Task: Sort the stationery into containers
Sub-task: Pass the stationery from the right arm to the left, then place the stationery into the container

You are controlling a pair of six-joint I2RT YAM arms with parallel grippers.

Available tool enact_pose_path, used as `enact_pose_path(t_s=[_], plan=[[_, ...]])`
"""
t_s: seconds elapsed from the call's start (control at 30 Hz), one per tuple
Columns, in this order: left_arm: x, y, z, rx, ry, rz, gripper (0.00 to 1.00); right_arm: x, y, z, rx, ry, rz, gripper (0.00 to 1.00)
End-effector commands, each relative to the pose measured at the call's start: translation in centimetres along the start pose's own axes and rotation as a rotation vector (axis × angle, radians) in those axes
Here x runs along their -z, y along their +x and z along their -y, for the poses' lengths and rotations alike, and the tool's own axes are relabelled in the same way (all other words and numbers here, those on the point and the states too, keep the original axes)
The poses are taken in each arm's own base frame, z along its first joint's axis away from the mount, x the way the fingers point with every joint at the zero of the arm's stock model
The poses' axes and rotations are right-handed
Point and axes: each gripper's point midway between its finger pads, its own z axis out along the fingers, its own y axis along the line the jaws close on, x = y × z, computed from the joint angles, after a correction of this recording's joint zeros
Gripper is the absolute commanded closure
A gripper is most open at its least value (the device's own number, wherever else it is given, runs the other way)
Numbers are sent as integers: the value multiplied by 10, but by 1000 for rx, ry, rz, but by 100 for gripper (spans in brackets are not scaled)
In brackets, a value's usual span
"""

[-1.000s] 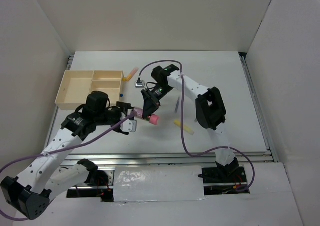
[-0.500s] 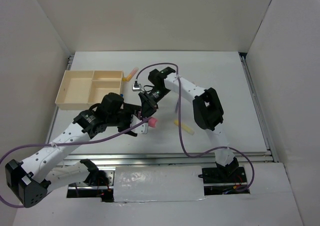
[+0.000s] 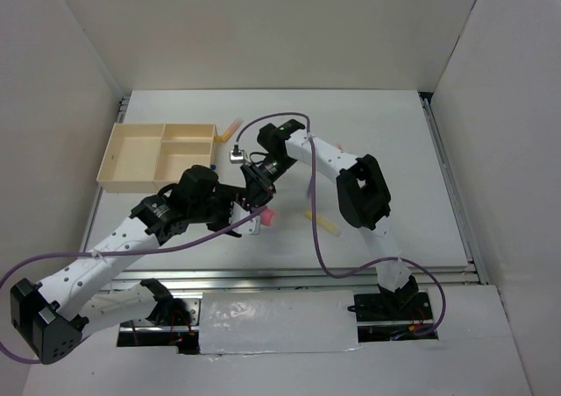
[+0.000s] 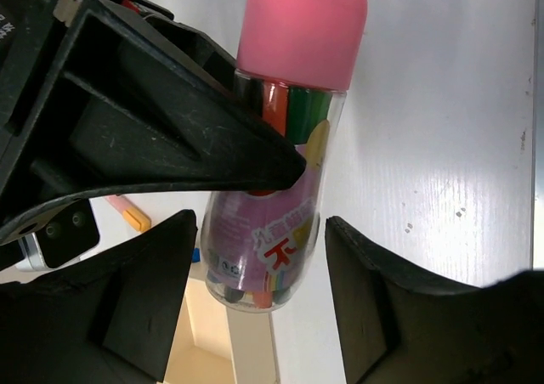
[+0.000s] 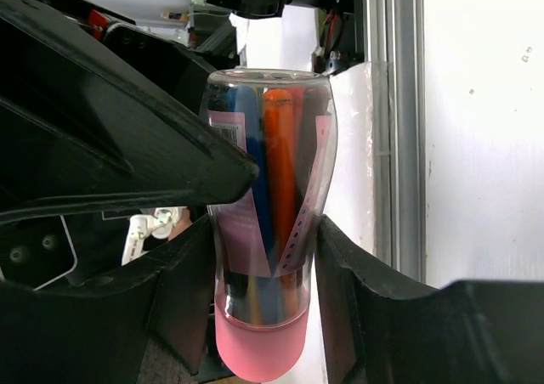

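My right claw [image 5: 263,231] is clamped on the pen tube [image 4: 274,256]. My left claw [image 4: 262,223] gapes wide, the tube lying lengthwise between its fingers, pink end pointing away.

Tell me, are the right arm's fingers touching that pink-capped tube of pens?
Touching. The right wrist view shows both fingers pressed against the sides of the tube, with no gap.

Tray [image 3: 140,142]: far left, pale wood.
Left gripper [image 3: 241,208]: just beside right gripper [image 3: 257,193].
Pink-capped tube [image 3: 267,214]: at their tips.
Yellow marker [image 3: 323,224]: apart, rightward.
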Motion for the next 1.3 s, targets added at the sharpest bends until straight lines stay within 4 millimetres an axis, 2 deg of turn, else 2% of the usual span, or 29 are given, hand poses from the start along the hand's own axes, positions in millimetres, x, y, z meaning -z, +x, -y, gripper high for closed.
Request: enact_pose_path(t_s=[0.0, 0.3, 0.4, 0.47, 0.5, 0.53, 0.57, 0.6, 0.63, 0.67, 0.73, 0.83, 0.87, 0.93, 0.97, 1.0, 1.03, 1.07, 1.1, 1.13, 1.17, 1.2, 1.23, 1.27], plan=[[0, -3, 2, -19, -6, 14, 26, 0, 1, -33, -22, -66, 8, 100], [-7, 3, 6, -8, -13, -17, 27, -6, 5, -34, -15, -51, -13, 100], [-8, 2, 6, -5, -13, -14, 36, -7, 6, -35, -19, -52, -16, 100], [-9, 2, 5, 2, -15, -19, 49, -8, 6, -35, -21, -55, -20, 95], [-9, 3, 6, 7, -11, -23, 56, -8, 6, -36, -21, -54, -18, 91], [-9, 4, 5, 16, -13, -27, 69, -7, 6, -36, -17, -49, -17, 82], [-9, 4, 4, 20, -18, -33, 76, -7, 7, -36, -20, -48, -18, 75], [-8, 5, 5, 26, -21, -35, 81, -5, 7, -38, -12, -44, -15, 66], [-7, 4, 4, 31, -31, -32, 85, -4, 6, -39, -7, -42, -13, 49], [-6, 6, 5, 33, -41, -37, 86, 2, 4, -38, -2, -24, -1, 43], [-4, 7, 8, 15, -56, -28, 90, 12, -4, -42, 17, 2, 29, 21], [2, 9, 13, 19, -83, -12, 93, 48, -28, -49, 61, 77, 125, 13], [5, 11, 14, 26, -89, -10, 94, 77, -44, -55, 107, 113, 196, 11], [8, 16, 14, 59, -97, -10, 95, 111, -64, -69, 147, 153, 295, 10], [10, 20, 11, 75, -105, -15, 95, 141, -70, -64, 149, 198, 367, 10], [12, 20, 8, 86, -110, -5, 96, 159, -79, -60, 170, 235, 422, 10], [17, 30, 0, 109, -136, -23, 99, 171, -76, -48, 140, 263, 452, 10], [18, 34, -7, 113, -146, -27, 100, 196, -73, -45, 156, 314, 514, 10], [24, 48, -17, 109, -173, -48, 100, 208, -78, -42, 145, 317, 563, 10], [23, 56, -30, 110, -202, -59, 100, 211, -66, -34, 99, 311, 580, 10], [29, 62, -45, 103, -236, -68, 100, 226, -61, -27, 82, 313, 617, 10], [37, 79, -60, 140, -269, -80, 100, 232, -59, -24, 78, 315, 636, 11], [31, 95, -67, 176, -244, -95, 100, 233, -53, -18, 58, 318, 639, 11], [43, 96, -92, 177, -278, -90, 100, 237, -49, -14, 66, 337, 642, 12]])
